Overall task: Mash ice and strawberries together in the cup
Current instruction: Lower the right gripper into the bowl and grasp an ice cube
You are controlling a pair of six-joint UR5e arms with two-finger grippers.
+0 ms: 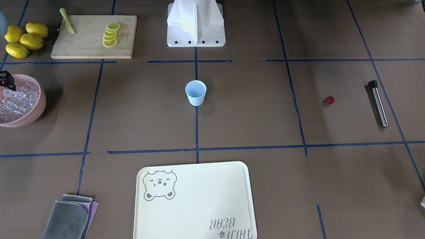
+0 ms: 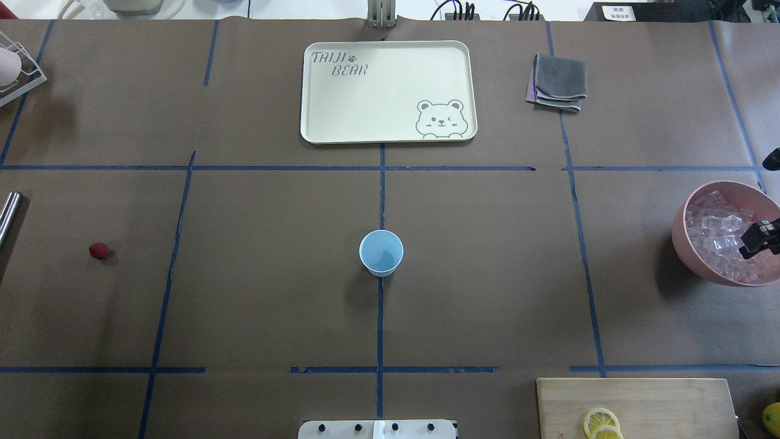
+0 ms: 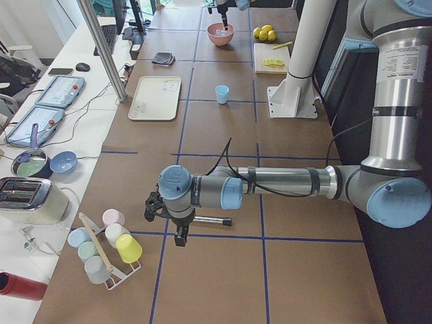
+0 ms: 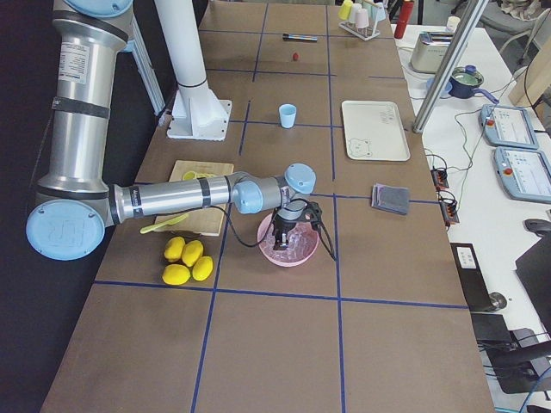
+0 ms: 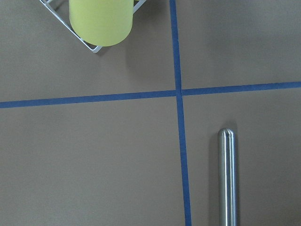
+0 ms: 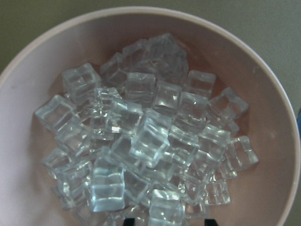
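The pale blue cup (image 1: 196,93) stands upright and empty in the middle of the surface (image 1: 249,109). One dark red strawberry (image 1: 329,100) lies alone, well apart toward the robot's left. Clear ice cubes (image 6: 141,141) are heaped in the pink bowl (image 6: 277,160) at the far right.

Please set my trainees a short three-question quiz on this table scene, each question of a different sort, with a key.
1. True or false: the cup already holds ice.
2. Where does the strawberry lie? A) in the cup B) on the bare table C) on the tray
3. Fill the gap: the right tool hovers over the pink ____ of ice.

Key: 1 false, the cup looks empty. 2 B. 3 bowl.
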